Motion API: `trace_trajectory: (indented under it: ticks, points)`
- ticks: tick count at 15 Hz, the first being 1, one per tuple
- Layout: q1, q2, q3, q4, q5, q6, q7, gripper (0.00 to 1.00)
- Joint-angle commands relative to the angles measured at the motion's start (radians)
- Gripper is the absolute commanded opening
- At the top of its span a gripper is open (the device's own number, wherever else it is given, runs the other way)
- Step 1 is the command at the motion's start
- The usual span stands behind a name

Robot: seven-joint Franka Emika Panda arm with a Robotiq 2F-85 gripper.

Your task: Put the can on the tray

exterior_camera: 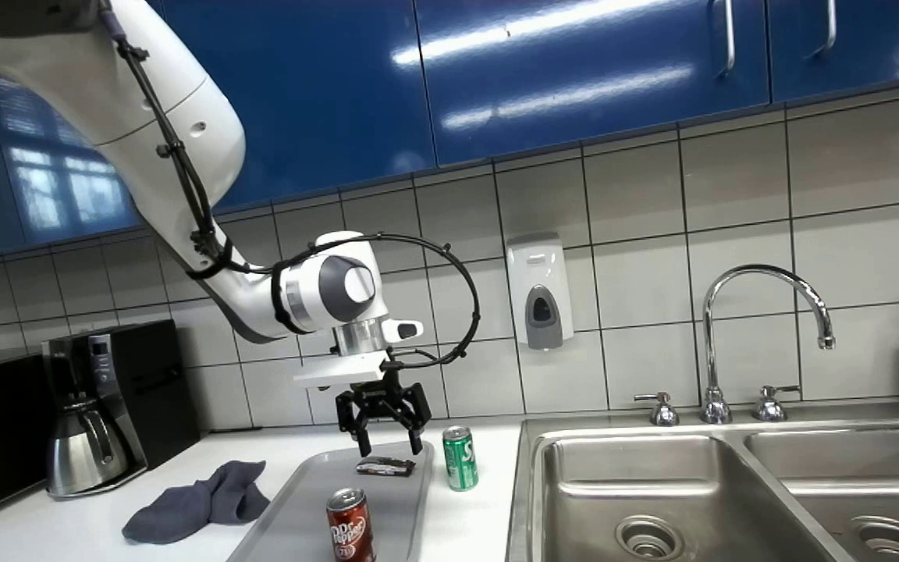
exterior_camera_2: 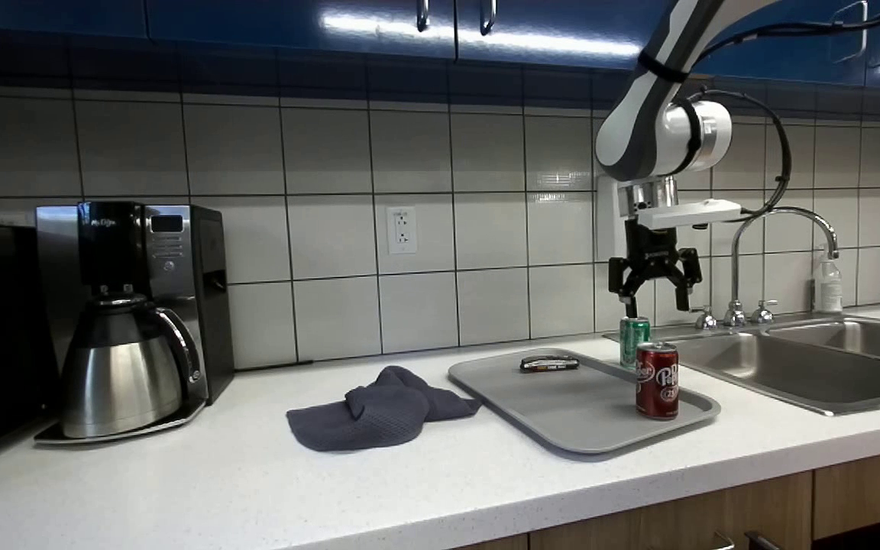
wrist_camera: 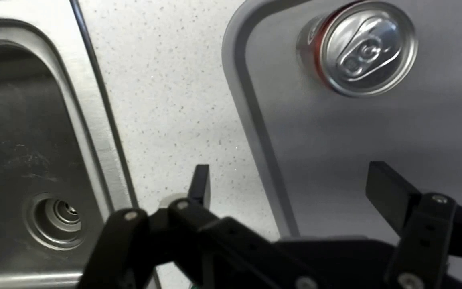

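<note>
A red Dr Pepper can (exterior_camera: 350, 527) stands upright on the grey tray (exterior_camera: 301, 515); both also show in an exterior view, the can (exterior_camera_2: 657, 382) and the tray (exterior_camera_2: 547, 405), and in the wrist view, the can's top (wrist_camera: 367, 48) and the tray (wrist_camera: 295, 136). A green can (exterior_camera: 460, 459) stands upright on the counter beside the tray's edge, also in an exterior view (exterior_camera_2: 634, 340); in the wrist view only a green sliver shows behind the gripper. My gripper (exterior_camera: 390, 450) is open and empty above the tray's edge, also in an exterior view (exterior_camera_2: 657, 307) and the wrist view (wrist_camera: 289, 184).
A small dark packet (exterior_camera_2: 549, 363) lies on the tray. A dark grey cloth (exterior_camera_2: 383, 412) lies beside the tray. A coffee maker (exterior_camera_2: 207, 321) with a steel carafe (exterior_camera_2: 131, 374) stands further off. A double sink (exterior_camera: 629, 484) with a tall faucet (exterior_camera: 711, 343) borders the counter.
</note>
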Motion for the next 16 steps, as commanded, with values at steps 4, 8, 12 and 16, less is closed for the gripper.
trace_trajectory:
  ticks: [4, 8, 12, 16]
  points:
    - [-0.028, 0.15, -0.021, 0.191, -0.002, -0.076, 0.007, 1.0]
    - [-0.028, 0.21, -0.031, 0.255, -0.013, -0.088, 0.004, 1.0]
    - [-0.028, 0.258, -0.034, 0.314, -0.008, -0.093, 0.003, 1.0]
    - [-0.032, 0.308, -0.047, 0.378, -0.012, -0.1, 0.013, 1.0]
